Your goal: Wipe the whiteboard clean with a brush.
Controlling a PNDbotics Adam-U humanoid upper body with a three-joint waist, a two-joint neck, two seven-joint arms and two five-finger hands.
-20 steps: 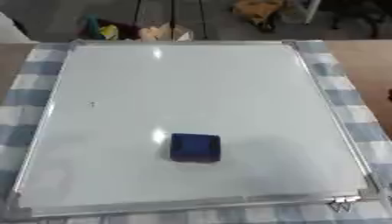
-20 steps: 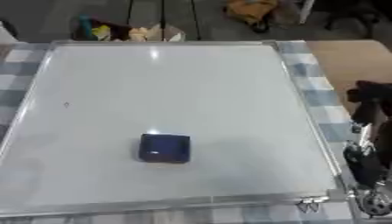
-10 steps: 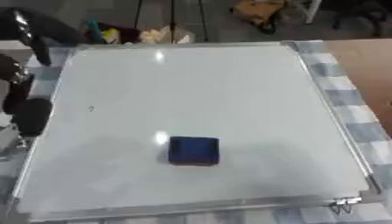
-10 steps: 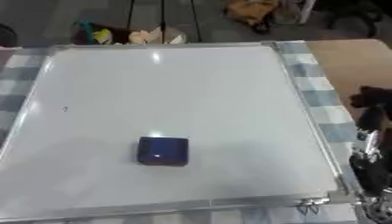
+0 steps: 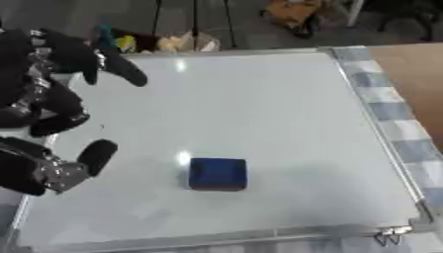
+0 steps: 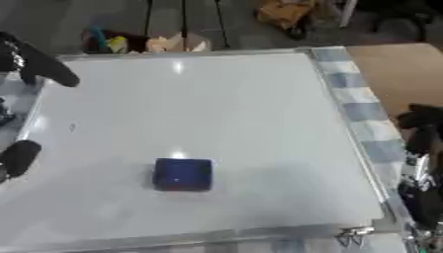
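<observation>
A white whiteboard [image 5: 259, 113] with a metal frame lies flat on a checked cloth. A small dark mark [image 5: 102, 127] shows near its left side. A dark blue brush block [image 5: 217, 173] rests on the board's lower middle, untouched. My left hand [image 5: 52, 94] hangs over the board's left edge, fingers spread and holding nothing, well left of the brush. My right hand [image 6: 422, 148] shows at the right edge beside the board, fingers hard to make out.
The blue-and-white checked cloth [image 5: 389, 108] sticks out along the board's right side, with a brown tabletop [image 5: 415, 64] beyond. Clutter and stand legs [image 5: 173, 42] sit past the far edge. A metal clip [image 5: 389, 236] marks the near right corner.
My left hand has come in from the left and now reaches over the board's left part. The whole picture has shifted slightly. The brush lies where it was.
</observation>
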